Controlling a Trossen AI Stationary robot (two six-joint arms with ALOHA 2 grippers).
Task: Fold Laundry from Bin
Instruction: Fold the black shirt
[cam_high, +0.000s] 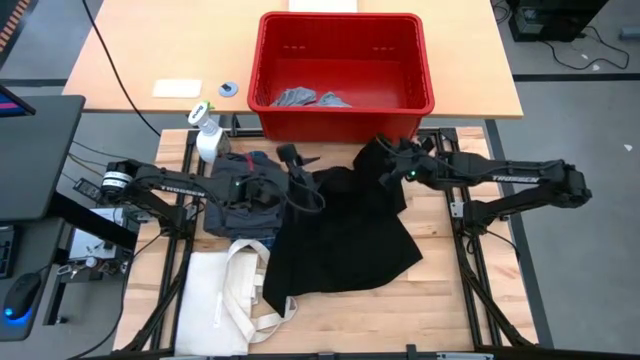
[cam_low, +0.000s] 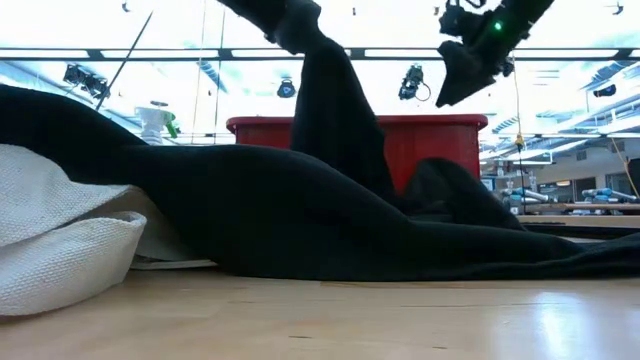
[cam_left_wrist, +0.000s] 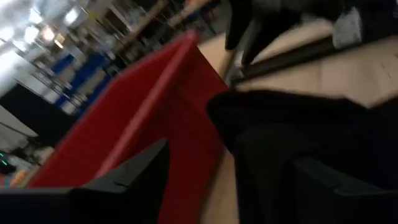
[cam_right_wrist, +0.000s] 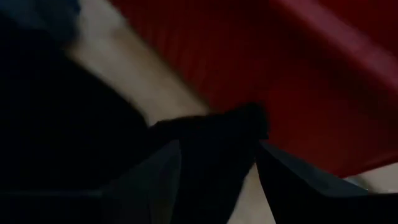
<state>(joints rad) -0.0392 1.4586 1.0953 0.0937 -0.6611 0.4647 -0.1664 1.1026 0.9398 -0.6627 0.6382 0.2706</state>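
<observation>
A large black piece of laundry (cam_high: 345, 235) lies spread on the wooden table, and its far edge rises to my left gripper in front of the red bin (cam_high: 343, 110). My left gripper (cam_high: 293, 158) is at the far left corner of the piece, fingers apart. My right gripper (cam_high: 392, 160) is above the far right corner, fingers apart too. Light grey pieces (cam_high: 298, 98) lie on the bin's floor. A dark grey and blue pile (cam_high: 240, 195) rests on the table under my left arm. My left gripper (cam_left_wrist: 230, 155) is open with the black piece's raised far left corner (cam_left_wrist: 267, 149) between its fingers. In the low view a column of cloth (cam_low: 335, 110) still hangs from it down to the table. My right gripper (cam_right_wrist: 219, 146) is open and empty above a bunched far right corner (cam_right_wrist: 239, 127); no finger touches it.
A cream tote bag (cam_high: 235, 290) lies at the near left, partly under the black piece. A white spray bottle (cam_high: 207, 135) stands left of the bin. The bin's near wall (cam_high: 340, 128) is right behind both grippers. Bare wood (cam_high: 440, 290) shows at the near right.
</observation>
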